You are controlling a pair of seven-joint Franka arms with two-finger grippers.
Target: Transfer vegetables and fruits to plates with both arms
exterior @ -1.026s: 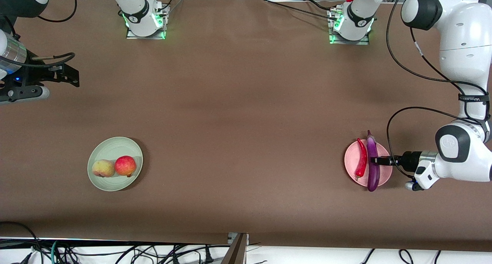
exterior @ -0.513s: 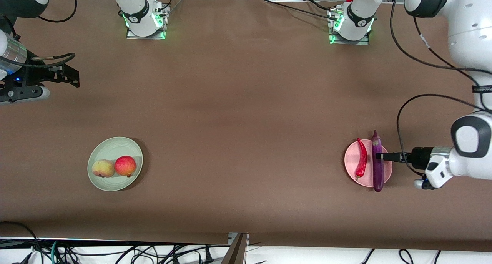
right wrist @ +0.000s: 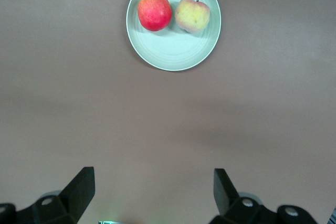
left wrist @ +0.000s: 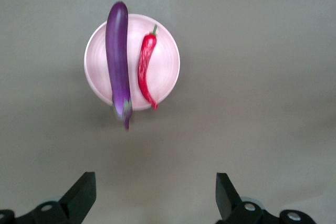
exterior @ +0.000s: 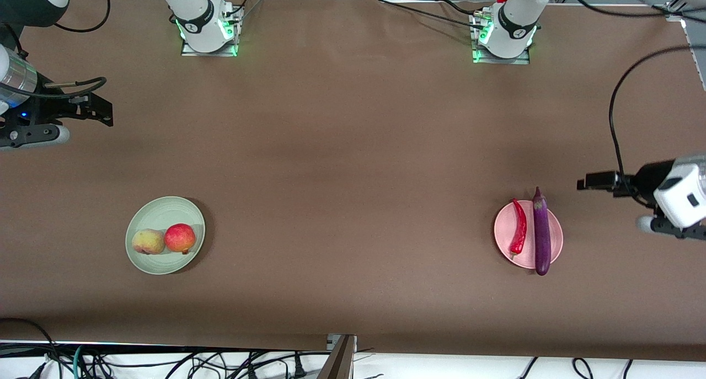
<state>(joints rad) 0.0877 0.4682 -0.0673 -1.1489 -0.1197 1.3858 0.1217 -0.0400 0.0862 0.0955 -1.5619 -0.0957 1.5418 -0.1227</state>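
Left gripper (exterior: 586, 183): fingers spread wide and holding nothing, hanging over bare table toward the left arm's end, a little apart from the pink plate.
Right gripper (exterior: 105, 114): jaws wide apart, nothing between them, waiting over bare table at the right arm's end, well apart from the green plate.
Pink plate (exterior: 503, 241): below and off to the side of the left gripper, touched by neither finger; the left wrist view shows it whole, ahead of the open fingers (left wrist: 81, 195).
Eggplant (exterior: 541, 231): lies across the pink plate, both ends overhanging the rim, on the side of the plate closer to the left gripper.
Chili pepper (exterior: 519, 228): lies beside the eggplant on the same plate, on the side away from the left gripper.
Green plate (exterior: 160, 209): seen ahead of the right gripper in its wrist view, well clear of the fingers.
Peach (exterior: 148, 241): on the green plate, touching or nearly touching the red fruit.
Red fruit (exterior: 180, 238): on the green plate, beside the peach.
Progress: all four items sit on plates, vegetables together and fruits together; the transfer looks complete.
Left to do: judging by the layout, nothing but parking the arms.
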